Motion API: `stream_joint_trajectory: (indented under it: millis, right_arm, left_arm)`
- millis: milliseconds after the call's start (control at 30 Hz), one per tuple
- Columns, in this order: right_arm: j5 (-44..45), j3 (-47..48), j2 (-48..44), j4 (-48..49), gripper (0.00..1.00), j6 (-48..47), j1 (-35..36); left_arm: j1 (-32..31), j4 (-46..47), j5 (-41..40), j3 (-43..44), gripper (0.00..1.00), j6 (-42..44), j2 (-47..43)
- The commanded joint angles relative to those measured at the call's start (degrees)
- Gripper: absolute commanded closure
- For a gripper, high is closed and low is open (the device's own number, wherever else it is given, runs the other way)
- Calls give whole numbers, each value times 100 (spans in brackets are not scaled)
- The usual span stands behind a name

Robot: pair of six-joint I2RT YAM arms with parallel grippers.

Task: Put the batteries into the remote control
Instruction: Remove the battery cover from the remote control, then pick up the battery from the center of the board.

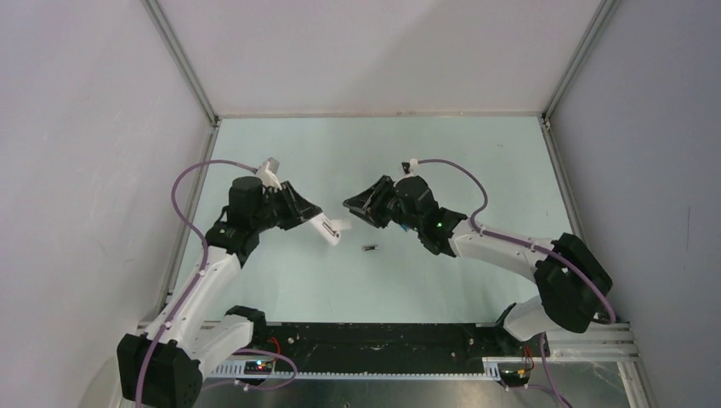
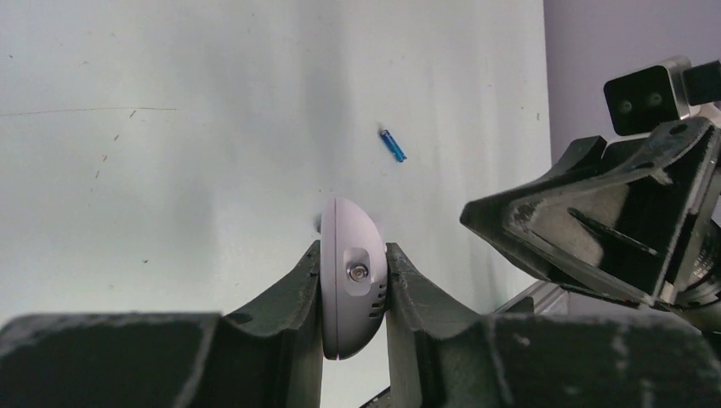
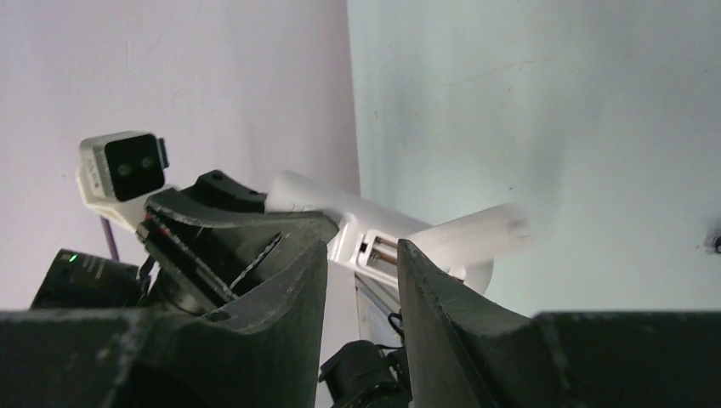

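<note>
My left gripper (image 1: pixel 308 216) is shut on the white remote control (image 1: pixel 330 229) and holds it above the table. In the left wrist view (image 2: pixel 353 274) the remote (image 2: pixel 347 242) stands edge-on between the fingers. My right gripper (image 1: pixel 354 205) is open and empty, close in front of the remote. The right wrist view (image 3: pixel 361 255) shows the remote's open battery bay (image 3: pixel 378 248) with metal contacts just beyond the fingertips. The dark battery (image 1: pixel 370 247) lies on the table below the grippers. The blue battery (image 2: pixel 392 145) lies on the table farther off.
Pale green table (image 1: pixel 476 161) enclosed by white walls with aluminium posts (image 1: pixel 183 64). The black right gripper body (image 2: pixel 612 229) fills the right of the left wrist view. A black rail (image 1: pixel 374 340) runs along the near edge.
</note>
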Motion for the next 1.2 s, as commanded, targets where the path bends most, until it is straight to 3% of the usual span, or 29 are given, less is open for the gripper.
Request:
stream_joint_trajectory:
  millis: [0, 300, 500, 633, 833, 900, 1167]
  right_arm:
    - [-84, 222, 331, 516, 60, -183, -160]
    - [-50, 222, 989, 628, 60, -486, -250]
    - [-119, 222, 757, 164, 60, -1178, -309]
    - [-491, 222, 314, -738, 56, -2128, -391]
    - [-1029, 222, -485, -1883, 56, -3497, -376]
    - [-1037, 218, -726, -2166, 56, -3750, -344]
    - [-573, 222, -1228, -2703, 53, -4632, -224]
  left_arm:
    - [-41, 160, -129, 14, 100, 306, 89]
    - [-50, 162, -389, -208, 100, 312, 384]
    - [-50, 160, -248, -290, 100, 531, 231]
    - [-50, 164, 504, -290, 100, 1128, 64]
    - [-107, 174, 3025, -167, 100, 1993, -189]
    - [-187, 167, 3377, -135, 100, 2142, -284]
    - [-553, 203, 3550, -282, 100, 2962, -806]
